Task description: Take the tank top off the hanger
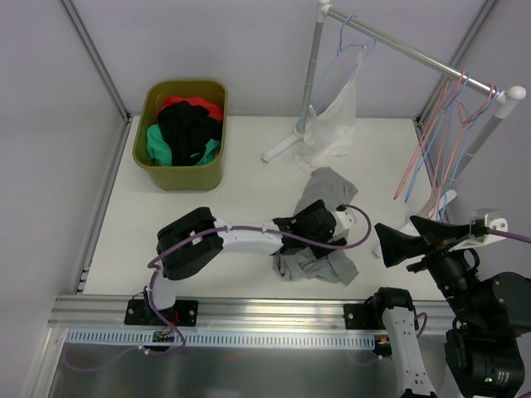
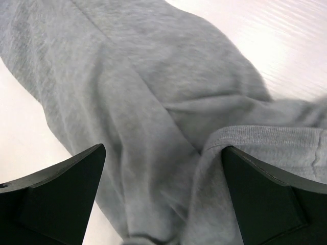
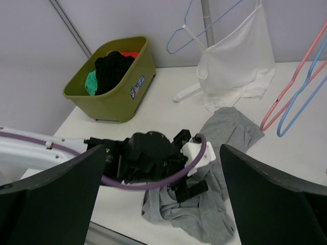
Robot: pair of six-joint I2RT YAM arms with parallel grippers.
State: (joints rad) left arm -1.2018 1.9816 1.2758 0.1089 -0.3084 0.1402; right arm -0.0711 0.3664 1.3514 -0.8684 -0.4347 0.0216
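While both claws stand with jaws wide apart and hold nothing, the left gripper [image 2: 162, 150] hangs low over a crumpled grey garment [image 2: 153, 76] at the centre of the overhead view, one finger on either side of its folds. The right gripper [image 3: 162, 149] sits at the lower right, clear of the cloth. The white tank top [image 1: 336, 120], thin-strapped and limp, hangs on a blue hanger [image 1: 348, 37] from the rail [image 1: 398, 46] in the upper middle, well apart from both claws. The grey garment lies under the left one on the table [image 1: 241, 178]. Empty pink and blue hangers [image 1: 440, 133] crowd the rail's right end. An olive bin [image 1: 178, 176] of black, red and teal clothes stands at the upper left.
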